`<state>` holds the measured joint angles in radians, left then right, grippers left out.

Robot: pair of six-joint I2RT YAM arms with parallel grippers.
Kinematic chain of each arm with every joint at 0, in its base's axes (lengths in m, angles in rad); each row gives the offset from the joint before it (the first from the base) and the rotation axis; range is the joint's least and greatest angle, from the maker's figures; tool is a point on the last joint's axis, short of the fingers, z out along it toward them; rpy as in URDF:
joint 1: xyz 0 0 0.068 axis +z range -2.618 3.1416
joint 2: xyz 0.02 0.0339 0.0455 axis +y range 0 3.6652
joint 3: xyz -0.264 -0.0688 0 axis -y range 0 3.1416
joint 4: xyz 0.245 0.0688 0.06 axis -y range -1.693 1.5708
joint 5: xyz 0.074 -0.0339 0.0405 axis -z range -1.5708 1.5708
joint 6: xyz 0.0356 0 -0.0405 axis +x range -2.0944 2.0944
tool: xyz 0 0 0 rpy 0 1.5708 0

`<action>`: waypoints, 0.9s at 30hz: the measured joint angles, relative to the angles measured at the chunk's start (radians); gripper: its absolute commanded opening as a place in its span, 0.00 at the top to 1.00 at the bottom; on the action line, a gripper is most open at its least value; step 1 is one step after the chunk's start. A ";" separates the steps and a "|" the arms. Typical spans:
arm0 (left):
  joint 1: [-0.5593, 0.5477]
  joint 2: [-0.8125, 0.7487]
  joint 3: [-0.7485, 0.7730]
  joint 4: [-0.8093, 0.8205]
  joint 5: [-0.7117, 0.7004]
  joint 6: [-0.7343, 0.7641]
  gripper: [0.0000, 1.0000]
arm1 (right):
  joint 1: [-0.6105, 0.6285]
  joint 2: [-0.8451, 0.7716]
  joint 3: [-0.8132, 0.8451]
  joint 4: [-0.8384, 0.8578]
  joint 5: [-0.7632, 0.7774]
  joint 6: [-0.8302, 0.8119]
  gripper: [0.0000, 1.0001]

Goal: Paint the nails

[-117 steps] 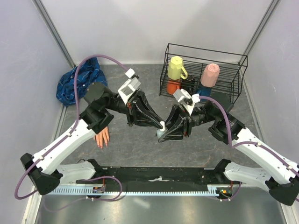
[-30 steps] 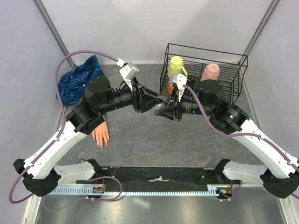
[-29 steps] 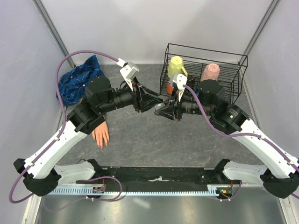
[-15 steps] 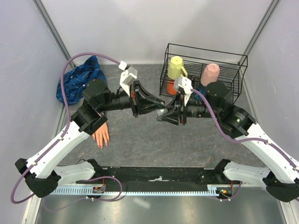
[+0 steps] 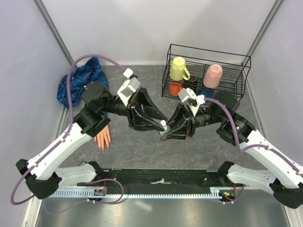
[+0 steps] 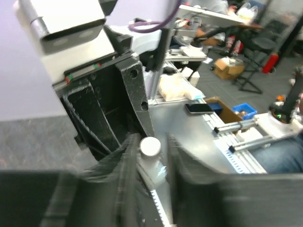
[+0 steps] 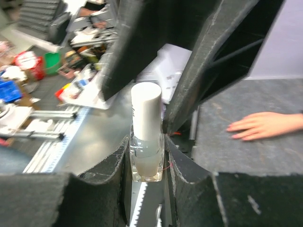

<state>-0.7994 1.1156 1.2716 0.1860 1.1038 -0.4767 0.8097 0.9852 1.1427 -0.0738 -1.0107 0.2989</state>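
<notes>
**Nails of a pale peach mannequin hand lie near the left edge of the grey bench, well apart from both arms' fingers.**

Top view: the hand lies palm down, its fingertips pointing to the near edge. Its blue plaid sleeve runs toward the far left corner, and the wrist is hidden under the left arm. The left fingers and right fingers meet over the middle of the bench at a small clear glass bottle with a tall white cap.

Left wrist view: the left fingers, blurred, stand spread on either side of the white cap, with a sliver of gap showing on one side.

Right wrist view: the right fingers pinch the glass body of the upright bottle. The nails show at the right on the bench, at the tips of clearly separate fingers.
</notes>
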 measured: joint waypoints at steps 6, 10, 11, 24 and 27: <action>-0.004 -0.105 0.043 -0.309 -0.300 0.137 0.26 | -0.011 0.004 0.079 -0.139 0.154 -0.115 1.00; -0.005 -0.138 0.066 -0.424 -0.582 0.144 0.38 | -0.011 0.034 0.138 -0.224 0.300 -0.174 1.00; -0.005 -0.136 0.074 -0.447 -0.642 0.142 0.39 | -0.011 0.044 0.150 -0.240 0.342 -0.185 1.00; -0.005 -0.054 0.083 -0.491 -0.836 0.114 0.44 | -0.012 0.123 0.201 -0.318 0.585 -0.240 1.00; -0.005 -0.046 0.083 -0.482 -0.833 0.108 0.49 | -0.012 0.123 0.202 -0.318 0.592 -0.240 1.00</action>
<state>-0.8047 1.0695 1.3544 -0.2962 0.2707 -0.3683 0.7975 1.1080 1.3449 -0.3916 -0.4187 0.0586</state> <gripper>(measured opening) 0.548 0.327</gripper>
